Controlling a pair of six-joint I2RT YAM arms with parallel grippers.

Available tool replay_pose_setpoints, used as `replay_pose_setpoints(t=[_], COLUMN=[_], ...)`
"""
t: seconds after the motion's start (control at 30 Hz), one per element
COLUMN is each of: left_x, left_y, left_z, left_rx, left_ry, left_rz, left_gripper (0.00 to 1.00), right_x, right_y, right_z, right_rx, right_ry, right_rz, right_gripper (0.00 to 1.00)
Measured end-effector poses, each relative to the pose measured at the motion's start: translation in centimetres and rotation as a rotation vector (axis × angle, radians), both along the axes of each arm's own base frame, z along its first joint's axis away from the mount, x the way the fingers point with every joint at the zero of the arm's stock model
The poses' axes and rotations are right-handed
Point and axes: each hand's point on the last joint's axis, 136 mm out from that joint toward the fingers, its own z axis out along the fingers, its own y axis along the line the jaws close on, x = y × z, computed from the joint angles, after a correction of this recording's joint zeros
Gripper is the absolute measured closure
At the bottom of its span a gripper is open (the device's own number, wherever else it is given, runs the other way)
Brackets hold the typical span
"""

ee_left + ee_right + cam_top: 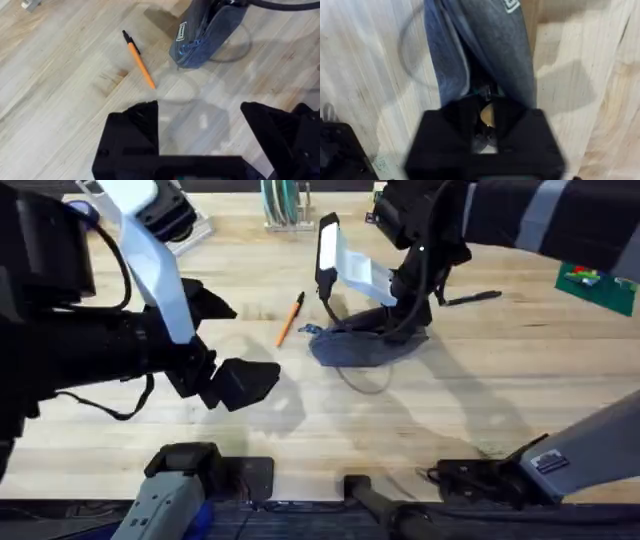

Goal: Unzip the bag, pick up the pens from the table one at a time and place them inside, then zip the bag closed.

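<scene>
**Left of the bag, the orange pen was the left arm's to grab**

On the tabletop (pixel 330 430), the key thing was where the orange pen (pixel 290 318) sat relative to the two arms. It lay flat just beside the bag's (pixel 365 345) left end, close to it but not touching as far as I could tell, with its long axis running diagonally: black tip farther from the arm bases, orange end nearer. The left gripper (pixel 200 130) hovered above bare wood on the near-left side of that pen, jaws spread wide and holding nothing. From the left wrist view the pen was ahead and off to one side of the open fingers, angled across them rather than lined up, so my guess is some wrist rotation would be needed to close across the barrel.

The right gripper (pixel 485 117) was down on the bag's right end, pinching something small at the zipper line, probably the pull, though I couldn't make it out for sure. The bag stood up with its mouth open, so I'd say unzipping was the step in progress.

The dark pen (pixel 472 298) lay off to the right past the bag, close to the right arm, running roughly left-right.
</scene>
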Motion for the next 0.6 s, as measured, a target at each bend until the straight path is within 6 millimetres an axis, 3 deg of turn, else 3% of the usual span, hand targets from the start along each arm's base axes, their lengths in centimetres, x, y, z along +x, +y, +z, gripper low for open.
replay_pose_setpoints(t=[0.17, 0.2, 0.6], left_x=[0.0, 0.0, 0.0], left_y=[0.0, 0.0, 0.0], left_z=[0.0, 0.0, 0.0], left_rx=[0.0, 0.0, 0.0], left_ry=[0.0, 0.0, 0.0], left_rz=[0.0, 0.0, 0.0], left_gripper=[0.005, 0.005, 0.006], right_x=[-0.01, 0.03, 0.0], right_y=[0.02, 0.02, 0.01], right_z=[0.0, 0.0, -0.06], right_rx=[0.002, 0.002, 0.001], right_ry=[0.0, -0.003, -0.001], right_rz=[0.01, 0.015, 0.02], right_gripper=[0.118, 0.033, 0.005])
